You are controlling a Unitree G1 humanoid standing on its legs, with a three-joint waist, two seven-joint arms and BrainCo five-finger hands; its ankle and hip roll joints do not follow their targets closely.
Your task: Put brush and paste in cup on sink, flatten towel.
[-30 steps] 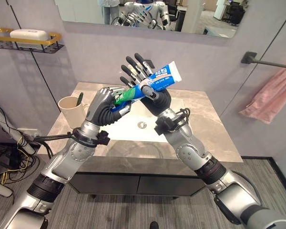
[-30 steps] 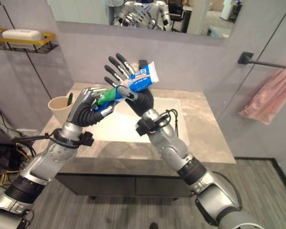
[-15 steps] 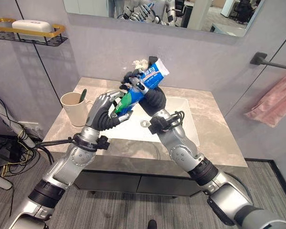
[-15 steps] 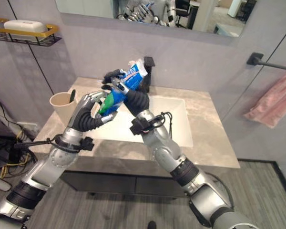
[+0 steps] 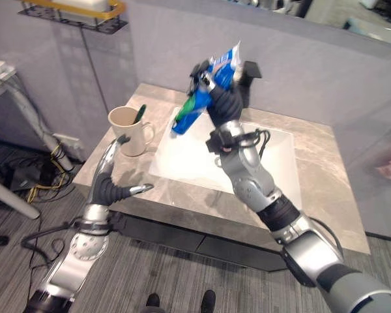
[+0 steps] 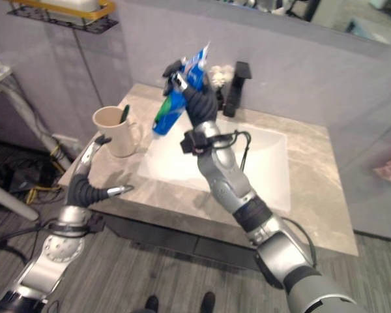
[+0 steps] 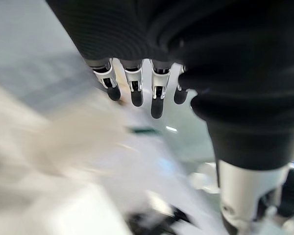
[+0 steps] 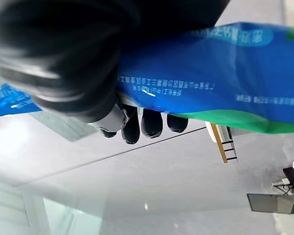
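A blue and green toothpaste tube (image 5: 200, 103) is held up over the left side of the white sink basin (image 5: 189, 163), tilted with its green end down. My right hand (image 5: 220, 99) is shut on it; in the right wrist view its fingers (image 8: 137, 125) curl round the toothpaste tube (image 8: 220, 93). A cream cup (image 5: 126, 129) stands on the counter left of the basin with a green toothbrush (image 5: 141, 112) in it. My left hand (image 5: 109, 182) hangs open by the counter's front left edge, its fingers (image 7: 132, 90) straight and holding nothing.
A black faucet (image 5: 249, 75) stands behind the basin, close to my right hand. A wire shelf (image 5: 75, 10) hangs on the wall at the upper left. A pink towel (image 6: 390, 168) shows at the right edge. Grey marble counter (image 5: 326, 189) lies right of the basin.
My left hand has let go of the tube and dropped to the counter's front left edge, open. My right hand keeps the tube. The camera has shifted.
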